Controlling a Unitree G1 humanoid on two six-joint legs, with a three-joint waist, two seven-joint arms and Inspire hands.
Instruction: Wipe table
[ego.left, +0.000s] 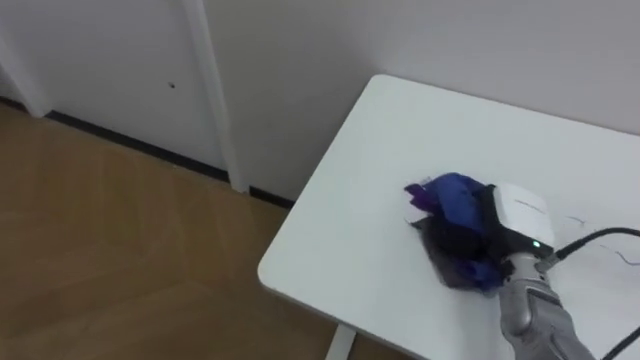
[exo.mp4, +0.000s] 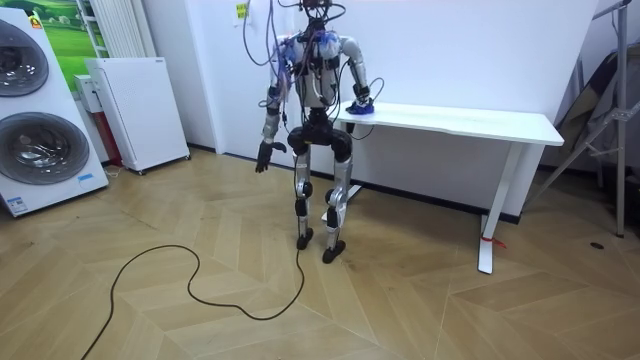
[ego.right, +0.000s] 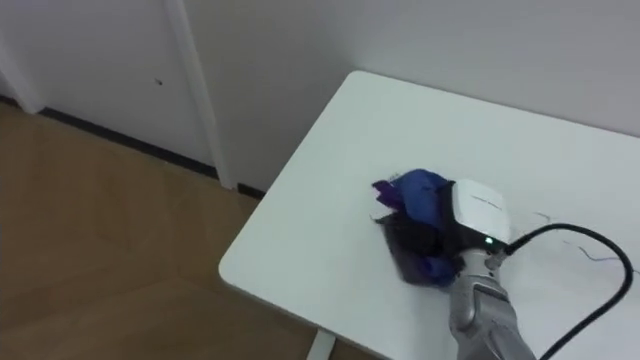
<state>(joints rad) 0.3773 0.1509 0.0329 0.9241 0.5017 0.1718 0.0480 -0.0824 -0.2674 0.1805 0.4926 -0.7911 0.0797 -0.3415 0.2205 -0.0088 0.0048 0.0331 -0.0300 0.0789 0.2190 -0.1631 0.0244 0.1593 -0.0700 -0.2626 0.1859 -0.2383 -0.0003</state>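
You'll find the blue cloth (ego.left: 455, 198) bunched in a heap on the white table (ego.left: 400, 130), near the table's left end and closer to its near edge than to the wall. Your right hand (ego.left: 520, 215) is at its right edge, coming in from the lower right, the back of the hand up and pressed into the folds. The cloth spills out ahead of the hand and to its left. The fingers are buried in the fabric, so you cannot tell whether they are curled round it or laid flat on it.

The rest of the tabletop around the cloth is white, with thin dark squiggly lines to the right of the hand. Past the table's left end you see the wooden floor (ego.left: 120, 250), a dark skirting strip (ego.left: 140, 145) and a white door frame (ego.left: 215, 90) against the pale wall (ego.left: 450, 50).

In the room view, you are standing upright on the floor at the table's end on the room view's left, right arm bent and reaching over the tabletop. Your left hand (exo.mp4: 263, 156) hangs down beside your hip, well apart from the table; it is too small there to read its fingers. Further to the room view's left stand a white cabinet (exo.mp4: 135, 110) and a washing machine (exo.mp4: 30, 110)
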